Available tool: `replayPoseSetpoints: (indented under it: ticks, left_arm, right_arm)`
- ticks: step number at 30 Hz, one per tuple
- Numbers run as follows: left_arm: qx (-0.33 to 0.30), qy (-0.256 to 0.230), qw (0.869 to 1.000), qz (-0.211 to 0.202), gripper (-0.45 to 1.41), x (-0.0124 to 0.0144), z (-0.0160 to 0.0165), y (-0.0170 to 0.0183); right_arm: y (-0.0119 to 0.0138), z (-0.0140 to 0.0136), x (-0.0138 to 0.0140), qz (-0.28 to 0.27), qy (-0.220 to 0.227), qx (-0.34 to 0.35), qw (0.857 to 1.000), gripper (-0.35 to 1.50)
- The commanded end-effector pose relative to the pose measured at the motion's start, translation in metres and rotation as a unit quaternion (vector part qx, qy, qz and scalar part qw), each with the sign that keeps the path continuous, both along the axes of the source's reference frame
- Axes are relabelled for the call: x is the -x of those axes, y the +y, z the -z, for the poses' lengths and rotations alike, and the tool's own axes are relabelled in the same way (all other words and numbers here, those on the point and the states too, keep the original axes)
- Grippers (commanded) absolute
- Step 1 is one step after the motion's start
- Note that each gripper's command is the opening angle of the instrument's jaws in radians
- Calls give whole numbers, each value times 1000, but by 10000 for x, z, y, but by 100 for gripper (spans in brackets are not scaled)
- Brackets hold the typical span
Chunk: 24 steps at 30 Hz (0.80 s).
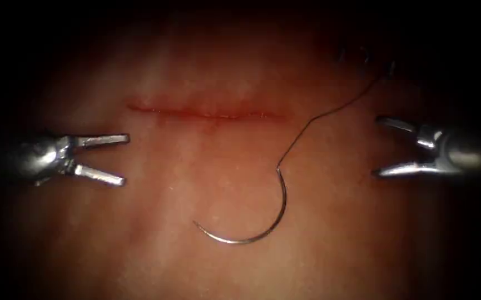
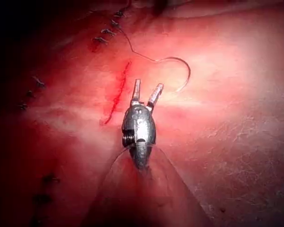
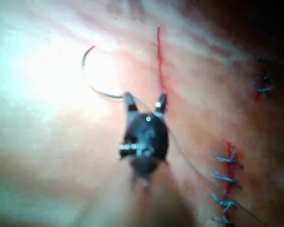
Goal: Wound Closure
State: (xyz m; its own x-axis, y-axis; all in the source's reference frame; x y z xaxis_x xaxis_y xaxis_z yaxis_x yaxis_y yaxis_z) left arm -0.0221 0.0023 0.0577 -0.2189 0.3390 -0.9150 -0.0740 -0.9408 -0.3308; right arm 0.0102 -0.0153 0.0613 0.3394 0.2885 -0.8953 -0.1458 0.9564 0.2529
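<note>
The cut (image 1: 207, 113) runs as a thin red line across the tissue (image 1: 196, 266). The curved needle (image 1: 265, 225) lies loose on the tissue below the cut's right end, not in the tissue. Its dark thread (image 1: 323, 114) trails up and to the right. My left tool (image 1: 124, 159) hovers left of the cut with its jaws spread and nothing between them. My right tool (image 1: 376, 147) hovers at the right, jaws spread, holding nothing. In the left wrist view, the left tool (image 2: 146, 91) sits beside the cut (image 2: 117, 94) with the needle (image 2: 182, 75) beyond. The right wrist view shows the right tool (image 3: 144, 100), needle (image 3: 87, 71) and cut (image 3: 159, 56).
Older stitched cuts with thread knots lie nearby, one row of stitches (image 3: 225, 182) in the right wrist view and another (image 2: 106, 32) in the left wrist view. Dark suture marks (image 1: 362, 55) show at the tissue's upper right.
</note>
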Motion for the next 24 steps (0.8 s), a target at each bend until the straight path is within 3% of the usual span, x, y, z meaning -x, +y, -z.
replayPoseSetpoints:
  ticks: [1,10,16,24]
  left_arm:
    - [-1,9,1000,-3,47,8,-1,-2]
    - [5,66,997,-41,50,62,23,-39]
    - [6,119,991,-67,56,89,4,-58]
    - [8,177,980,-90,61,99,-21,-69]
  right_arm:
    - [1,-2,-8,-2,0,1,1000,98]
    - [-4,3,-10,1,-30,0,1000,98]
    - [-6,5,-14,5,-38,-2,999,98]
    - [-9,1,-21,9,-46,-2,999,98]
